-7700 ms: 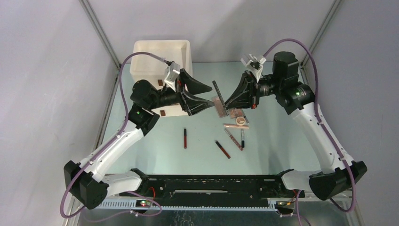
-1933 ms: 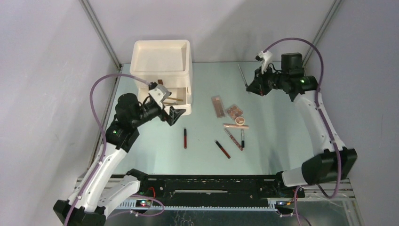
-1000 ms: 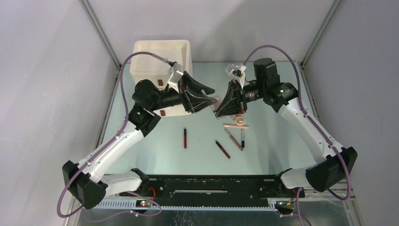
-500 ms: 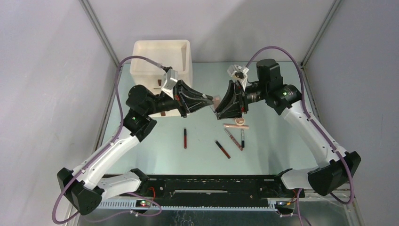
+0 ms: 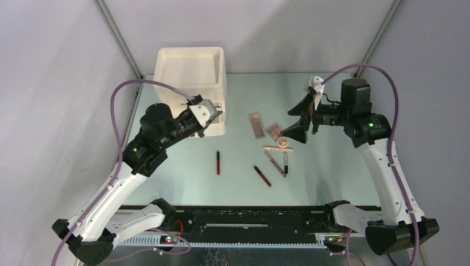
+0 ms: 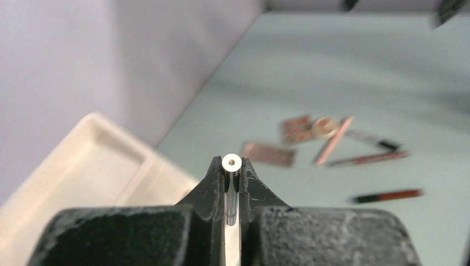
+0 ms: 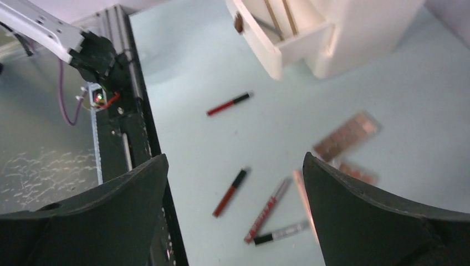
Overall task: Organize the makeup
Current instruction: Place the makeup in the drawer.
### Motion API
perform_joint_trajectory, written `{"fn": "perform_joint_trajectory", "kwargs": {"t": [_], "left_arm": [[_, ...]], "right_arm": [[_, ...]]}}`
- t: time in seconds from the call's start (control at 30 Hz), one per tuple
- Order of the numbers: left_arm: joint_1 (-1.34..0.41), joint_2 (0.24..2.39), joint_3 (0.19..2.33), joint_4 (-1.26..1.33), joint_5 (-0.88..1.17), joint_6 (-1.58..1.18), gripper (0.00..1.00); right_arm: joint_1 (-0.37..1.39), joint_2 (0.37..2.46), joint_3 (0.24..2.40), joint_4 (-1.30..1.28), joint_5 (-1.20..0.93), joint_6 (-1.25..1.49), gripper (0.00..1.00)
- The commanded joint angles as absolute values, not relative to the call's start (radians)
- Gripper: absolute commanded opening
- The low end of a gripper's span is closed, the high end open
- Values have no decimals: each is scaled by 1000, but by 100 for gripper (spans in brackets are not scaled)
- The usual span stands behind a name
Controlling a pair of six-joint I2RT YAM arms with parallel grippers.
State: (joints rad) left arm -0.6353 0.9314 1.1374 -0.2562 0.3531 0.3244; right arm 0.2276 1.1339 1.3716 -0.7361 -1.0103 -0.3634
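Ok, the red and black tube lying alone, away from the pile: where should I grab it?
Take the lone tube at its middle, straight from above, jaws closing across its narrow width. It lies flat with bare table along both long sides, so both jaws fit. The right gripper is open; the left gripper is shut on a thin stick.

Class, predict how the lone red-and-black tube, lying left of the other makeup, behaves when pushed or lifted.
The tube looks slim and round, so a sideways push would probably roll it. It appears rigid and small, so it likely lifts lightly without bending. Lying flat, it cannot tip.
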Motion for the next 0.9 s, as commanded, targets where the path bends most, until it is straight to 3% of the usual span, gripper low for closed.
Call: {"fn": "perform_joint_trajectory", "kwargs": {"t": [0.0, 0.17, 0.37, 0.6, 0.87], "left_arm": [[-633, 917, 1119, -397, -6, 721, 0], [-629, 945, 1027, -409, -209, 946, 0], [-608, 1031, 973, -358, -308, 1076, 0], [-535, 1162, 986, -328, -315, 1123, 1], [-478, 1285, 999, -311, -285, 1118, 10]], "right_arm": [[194, 1104, 1315, -874, -895, -456, 100], [186, 1073, 1176, -808, -879, -449, 100], [183, 1075, 1151, -804, -851, -458, 100], [178, 1086, 1126, -798, -838, -468, 100], [178, 1109, 1118, -794, -811, -467, 100]]}}
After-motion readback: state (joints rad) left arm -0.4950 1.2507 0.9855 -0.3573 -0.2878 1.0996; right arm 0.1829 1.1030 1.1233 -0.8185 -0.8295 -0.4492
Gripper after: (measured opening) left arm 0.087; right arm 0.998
